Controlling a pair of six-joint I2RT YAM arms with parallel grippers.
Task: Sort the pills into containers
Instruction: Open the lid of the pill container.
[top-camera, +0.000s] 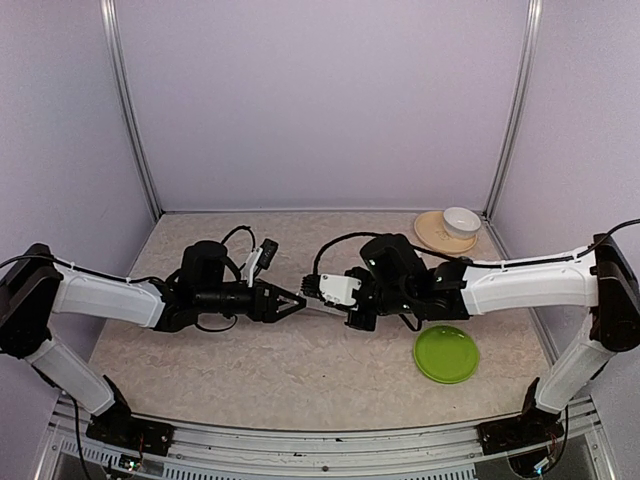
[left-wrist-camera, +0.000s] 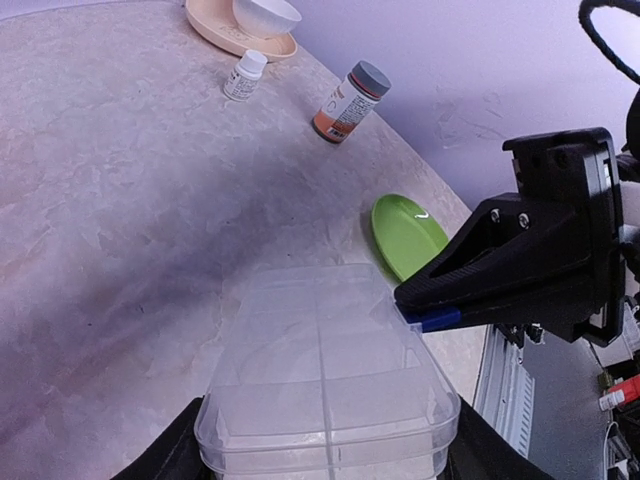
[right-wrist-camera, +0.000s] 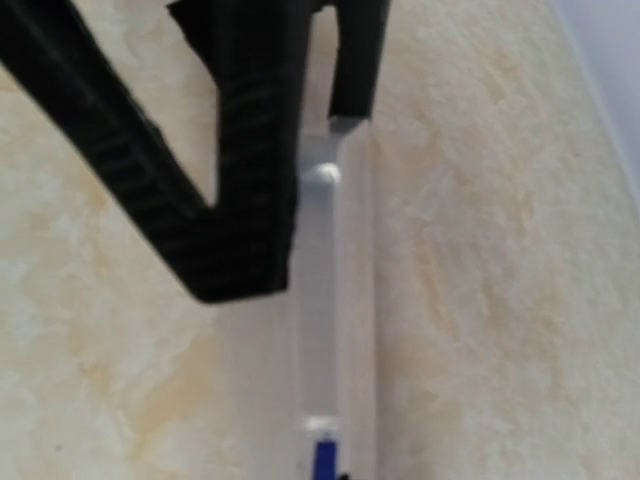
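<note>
No legible text for you in any view, amber bottle (left-wrist-camera: 346, 104) at upper centre of the left wrist view bearing a white-and-orange label, print too small to read, small white bottle (left-wrist-camera: 244, 78) to its left likewise labelled, wording unreadable.

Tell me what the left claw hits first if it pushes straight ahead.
The left claw meets the pill box first, already between its fingers; behind it, probably the right claw clamped on its edge.
</note>
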